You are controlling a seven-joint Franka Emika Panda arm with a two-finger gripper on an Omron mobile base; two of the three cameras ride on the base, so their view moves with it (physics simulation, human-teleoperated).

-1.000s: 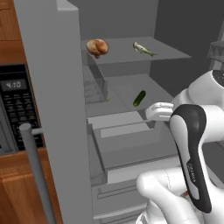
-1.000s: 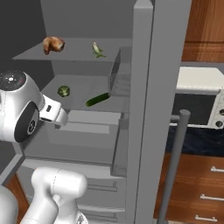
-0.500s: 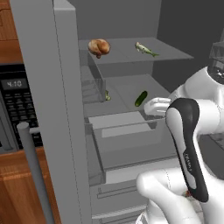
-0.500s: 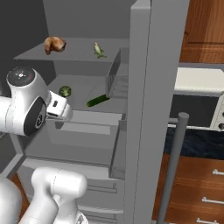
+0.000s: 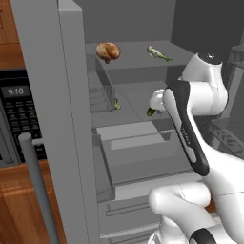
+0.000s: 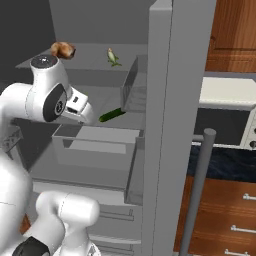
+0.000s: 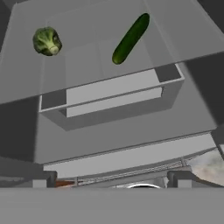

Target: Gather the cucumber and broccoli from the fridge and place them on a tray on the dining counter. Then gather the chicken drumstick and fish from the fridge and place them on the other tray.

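Note:
The fridge (image 5: 47, 95) stands open. On its middle shelf lie the dark green cucumber (image 7: 130, 38) and, to its left, the broccoli (image 7: 47, 41). My gripper (image 7: 113, 180) is open and empty, held in front of and a little above that shelf, apart from both. From the left the cucumber (image 5: 151, 112) peeks out just beside my hand, with the broccoli (image 5: 117, 104) further in. From the right the cucumber (image 6: 112, 115) lies just past my gripper (image 6: 86, 114). The chicken drumstick (image 5: 107, 51) and the fish (image 5: 158, 54) rest on the top shelf.
A grey drawer bin (image 5: 138, 143) juts out below the vegetable shelf, right under my hand. The open fridge door (image 6: 170, 100) with its bar handle (image 6: 197, 190) flanks the arm. A microwave (image 6: 225, 115) sits beyond the door, above wooden drawers.
My arm has lifted and reached further in toward the vegetable shelf, so my hand now sits closer to the cucumber. The jaws have stayed open. The food has not moved.

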